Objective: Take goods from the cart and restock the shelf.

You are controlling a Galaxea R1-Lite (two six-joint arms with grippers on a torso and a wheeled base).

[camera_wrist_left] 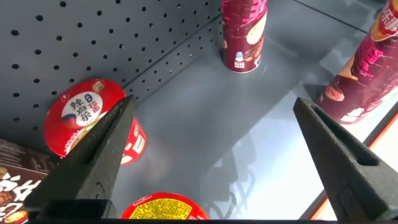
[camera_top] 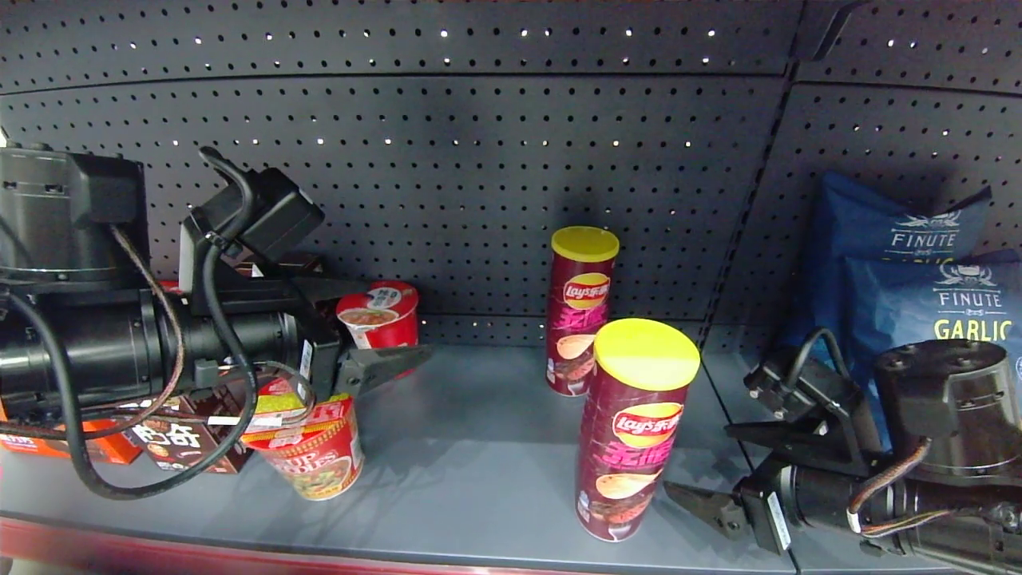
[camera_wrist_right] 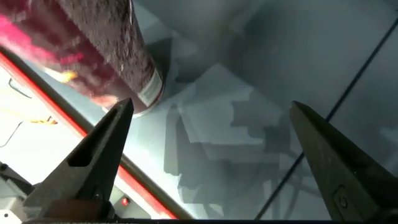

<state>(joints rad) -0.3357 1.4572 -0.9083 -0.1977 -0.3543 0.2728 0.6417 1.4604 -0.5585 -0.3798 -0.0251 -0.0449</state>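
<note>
The front chip can (camera_top: 636,427) stands upright on the shelf (camera_top: 479,455), lower centre of the frame. The right gripper (camera_top: 703,463), spread and empty, sits just right of it, nearer than the left gripper (camera_top: 391,319), which is also spread, at centre left.

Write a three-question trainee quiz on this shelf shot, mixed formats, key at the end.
1. True or false: the front chip can and the rear chip can both stand upright on the shelf.
2. Fill in: the blue bags sit at the robot's ____ end of the shelf.
3. The left claw holds: A) a chip can, B) a blue bag, C) nothing, it is open.

Key: 1 true; 2 right; 3 C.
</note>
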